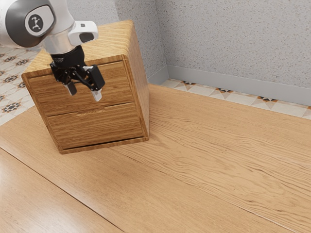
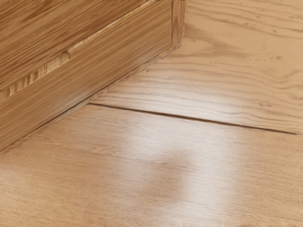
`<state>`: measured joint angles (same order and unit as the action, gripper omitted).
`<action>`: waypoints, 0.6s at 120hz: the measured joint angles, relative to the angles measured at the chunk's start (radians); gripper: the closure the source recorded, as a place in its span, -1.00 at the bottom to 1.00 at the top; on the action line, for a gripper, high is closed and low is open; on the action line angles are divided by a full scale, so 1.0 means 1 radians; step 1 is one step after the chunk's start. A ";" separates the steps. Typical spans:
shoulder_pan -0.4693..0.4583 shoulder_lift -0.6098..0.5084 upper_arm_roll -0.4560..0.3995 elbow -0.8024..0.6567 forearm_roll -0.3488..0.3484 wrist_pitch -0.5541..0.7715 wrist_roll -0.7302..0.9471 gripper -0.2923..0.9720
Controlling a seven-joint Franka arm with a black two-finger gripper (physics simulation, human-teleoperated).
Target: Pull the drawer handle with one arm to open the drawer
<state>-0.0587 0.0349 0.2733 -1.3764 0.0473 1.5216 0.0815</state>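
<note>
We can read no words, numbers or brand names anywhere. The one sign we find is a small white emblem (image 1: 35, 22), a figure-like mark without letters. It is set on a dark rounded plate (image 1: 44, 13) on the grey joint of the arm (image 1: 60, 19), seen in the exterior view.

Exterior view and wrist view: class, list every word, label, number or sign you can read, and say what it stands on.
Words, brands, numbers: none can be read in either view.
One sign: a small white emblem, a figure rather than letters, on the dark round cap of the arm.
The wooden cabinet bears no lettering.
</note>
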 joint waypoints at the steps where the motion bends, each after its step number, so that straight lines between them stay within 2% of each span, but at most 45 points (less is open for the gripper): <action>1: -0.003 0.000 0.000 0.000 0.000 0.000 0.001 -0.54; 17: -0.069 -0.004 0.014 0.003 -0.014 -0.002 0.008 -0.54; 27: -0.132 -0.130 0.019 0.077 -0.008 -0.016 0.032 -0.53; 33: -0.094 -0.164 0.014 0.112 -0.018 -0.023 0.088 -0.53; 44: -0.051 -0.176 0.016 0.140 -0.077 -0.055 0.217 -0.54; 58: -0.053 -0.159 0.021 0.141 -0.152 -0.107 0.344 -0.54; 72: -0.053 -0.143 0.014 0.147 -0.171 -0.131 0.464 -0.54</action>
<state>-0.1113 -0.1085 0.2873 -1.2297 -0.1236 1.3901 0.5454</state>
